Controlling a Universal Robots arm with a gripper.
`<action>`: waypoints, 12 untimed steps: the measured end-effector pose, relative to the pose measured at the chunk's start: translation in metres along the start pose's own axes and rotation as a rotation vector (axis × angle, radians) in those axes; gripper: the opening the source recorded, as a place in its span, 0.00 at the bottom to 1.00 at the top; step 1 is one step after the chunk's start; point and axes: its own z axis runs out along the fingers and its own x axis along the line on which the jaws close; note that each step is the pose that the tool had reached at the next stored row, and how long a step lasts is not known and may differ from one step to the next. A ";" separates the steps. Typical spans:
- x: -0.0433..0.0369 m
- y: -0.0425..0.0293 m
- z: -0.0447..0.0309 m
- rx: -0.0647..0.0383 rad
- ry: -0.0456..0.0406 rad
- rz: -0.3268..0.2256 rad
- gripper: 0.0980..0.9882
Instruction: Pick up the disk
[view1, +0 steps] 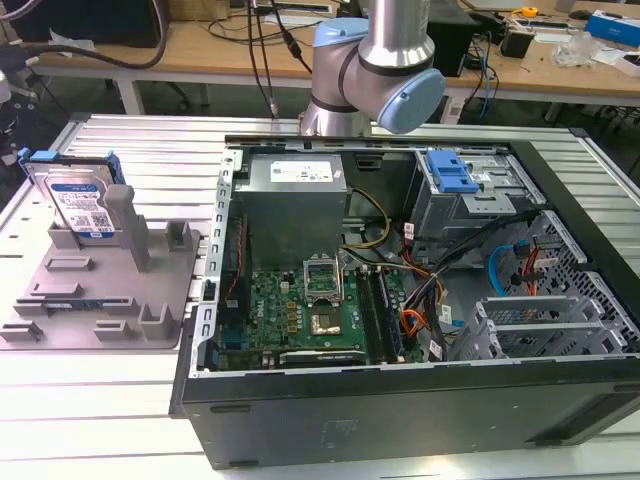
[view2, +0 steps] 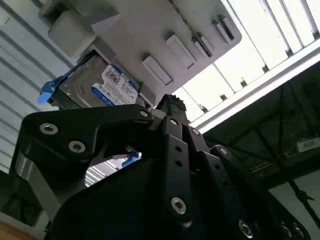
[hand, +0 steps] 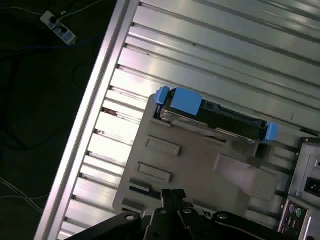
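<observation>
The disk (view1: 82, 207) is a silver hard drive with a white-and-blue label and blue side rails. It stands on edge at the back of the grey tray (view1: 100, 320), on the exterior view's left. In both wrist views the disk (view2: 100, 87) (hand: 215, 115) lies beyond my black gripper (hand: 173, 192), apart from it. The fingertips (view2: 170, 100) meet with nothing between them, so the gripper is shut and holds nothing. The arm's silver and blue joints (view1: 375, 60) rise behind the computer case.
An open computer case (view1: 400, 300) with a blue drive-bay latch (view1: 452, 172) stands to the exterior view's right of the tray. Upright posts (view1: 125, 225) stand next to the disk. The slatted aluminium table (hand: 210, 45) ends at an edge (hand: 95, 95), with dark floor beyond.
</observation>
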 end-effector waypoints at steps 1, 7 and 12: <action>0.0000 0.0000 0.0000 0.000 0.0019 -0.049 0.01; 0.0000 0.0000 0.0000 -0.001 0.0079 -0.226 0.15; 0.0000 0.0000 0.0000 -0.002 0.0134 -0.379 0.49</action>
